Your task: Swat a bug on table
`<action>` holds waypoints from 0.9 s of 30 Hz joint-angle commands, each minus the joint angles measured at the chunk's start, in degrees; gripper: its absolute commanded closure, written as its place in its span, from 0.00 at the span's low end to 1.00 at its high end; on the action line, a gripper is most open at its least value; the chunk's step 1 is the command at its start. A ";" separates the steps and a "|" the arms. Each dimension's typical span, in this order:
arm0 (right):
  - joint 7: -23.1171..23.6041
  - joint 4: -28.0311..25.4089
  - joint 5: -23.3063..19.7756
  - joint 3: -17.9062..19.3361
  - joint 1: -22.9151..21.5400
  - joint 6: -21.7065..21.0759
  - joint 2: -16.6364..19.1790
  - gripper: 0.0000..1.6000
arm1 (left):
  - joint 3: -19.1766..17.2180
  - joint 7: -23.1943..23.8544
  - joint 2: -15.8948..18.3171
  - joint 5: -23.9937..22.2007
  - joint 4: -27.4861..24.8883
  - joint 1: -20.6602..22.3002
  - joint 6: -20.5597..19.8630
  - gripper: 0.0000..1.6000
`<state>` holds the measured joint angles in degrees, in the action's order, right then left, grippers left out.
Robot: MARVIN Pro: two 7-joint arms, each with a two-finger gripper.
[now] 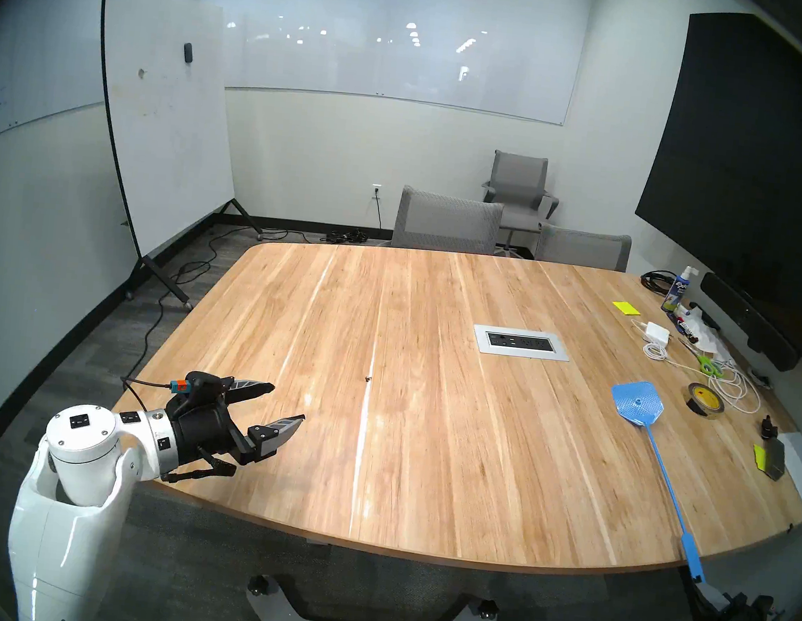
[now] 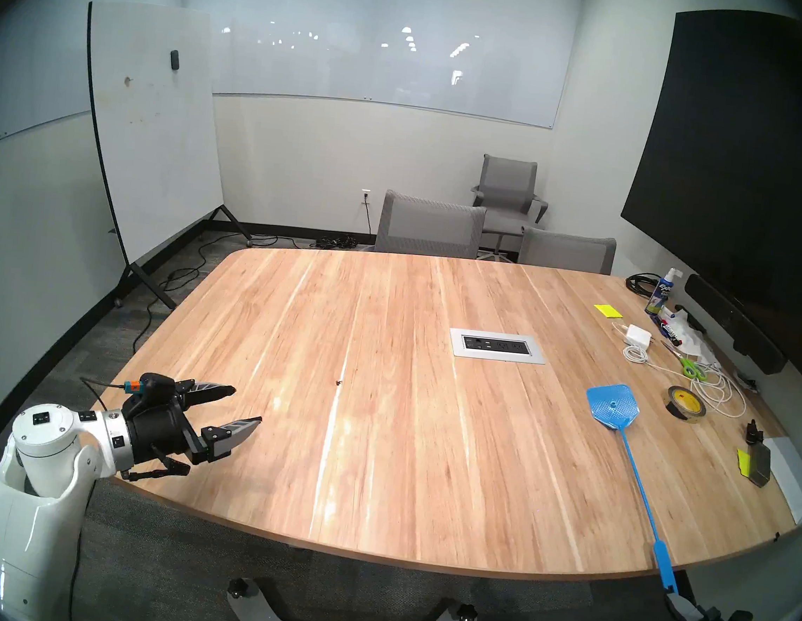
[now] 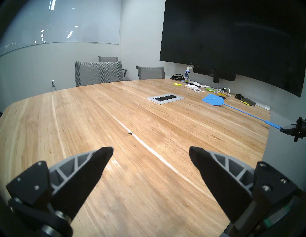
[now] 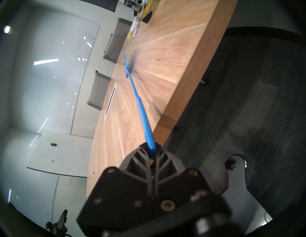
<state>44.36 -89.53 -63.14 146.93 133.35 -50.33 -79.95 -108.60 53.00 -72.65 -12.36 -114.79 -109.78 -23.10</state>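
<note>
A tiny dark bug [image 1: 368, 378] [image 2: 338, 382] [image 3: 130, 132] sits on the light wood table [image 1: 424, 451], a little left of its middle. My left gripper [image 1: 288, 404] [image 2: 248, 405] [image 3: 151, 151] hovers open over the table's near left corner, pointing toward the bug, with nothing between its fingers. My right gripper [image 1: 700, 581] [image 4: 151, 149], just off the table's near right edge, is shut on the handle end of a blue fly swatter [image 1: 658, 464] [image 2: 628, 461] [image 4: 140, 106]. The swatter's mesh head [image 1: 636, 404] lies low over the table's right side, far from the bug.
A grey power-outlet panel [image 1: 521, 342] is set into the table right of centre. Along the right edge lie a tape roll [image 1: 705, 401], white cables, green scissors [image 1: 707, 366], a spray bottle [image 1: 677, 290] and sticky notes. Grey chairs [image 1: 446, 224] stand behind; a whiteboard stands left.
</note>
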 commanded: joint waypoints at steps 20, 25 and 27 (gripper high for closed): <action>11.66 1.34 3.89 -1.48 2.50 7.29 -0.24 1.00 | -0.04 0.15 0.01 0.07 -0.91 0.09 -0.15 0.00; 13.00 1.87 4.76 -2.06 2.07 8.86 -0.08 1.00 | -0.05 0.17 -0.01 0.10 -0.92 0.10 -0.15 0.00; 13.36 1.67 4.84 -2.16 1.62 9.35 -0.26 1.00 | -0.06 0.19 -0.03 0.11 -0.91 0.11 -0.15 0.00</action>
<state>55.62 -87.65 -58.00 144.77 135.44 -42.78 -80.13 -108.66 53.11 -72.77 -12.21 -114.79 -109.73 -23.12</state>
